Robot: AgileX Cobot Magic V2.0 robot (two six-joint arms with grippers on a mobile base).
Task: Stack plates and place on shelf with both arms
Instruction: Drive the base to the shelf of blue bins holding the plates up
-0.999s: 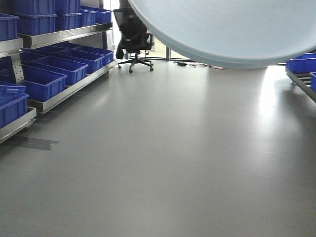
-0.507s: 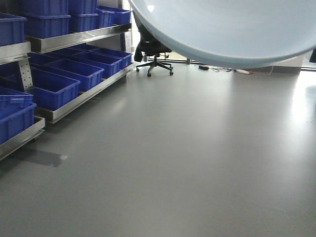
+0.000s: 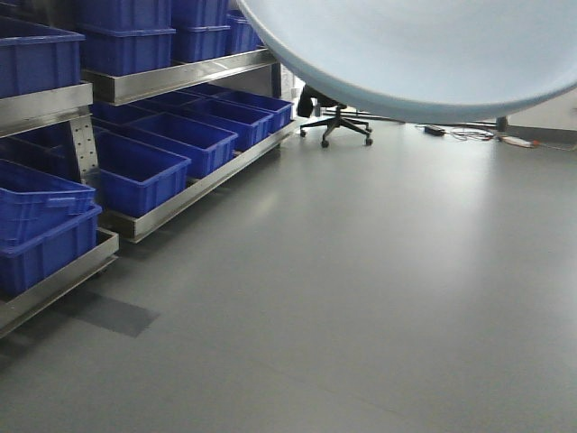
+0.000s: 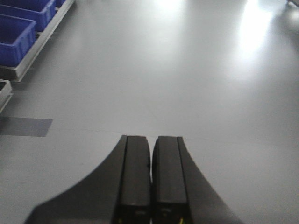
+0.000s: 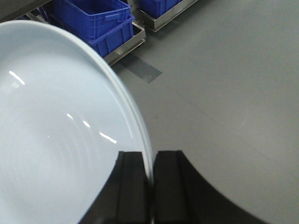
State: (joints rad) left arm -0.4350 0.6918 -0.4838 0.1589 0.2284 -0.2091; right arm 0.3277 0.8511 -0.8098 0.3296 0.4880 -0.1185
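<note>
The right gripper [image 5: 150, 161] pinches the rim of a pale plate [image 5: 56, 130], its edge caught between the two dark fingers [image 5: 133, 182] and the dish held in the air over the gray floor [image 5: 224, 93]. The left gripper [image 4: 150, 144] is pressed together on nothing. Farther off on the left, the steel shelf [image 3: 180, 77] carries blue crates [image 3: 135, 176], and an office chair [image 3: 335, 122] stands at its far end.

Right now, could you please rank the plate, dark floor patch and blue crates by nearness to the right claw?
Right wrist view:
1. plate, gripped in the right claw.
2. dark floor patch, ahead on the floor.
3. blue crates, beyond it, upper left.
</note>
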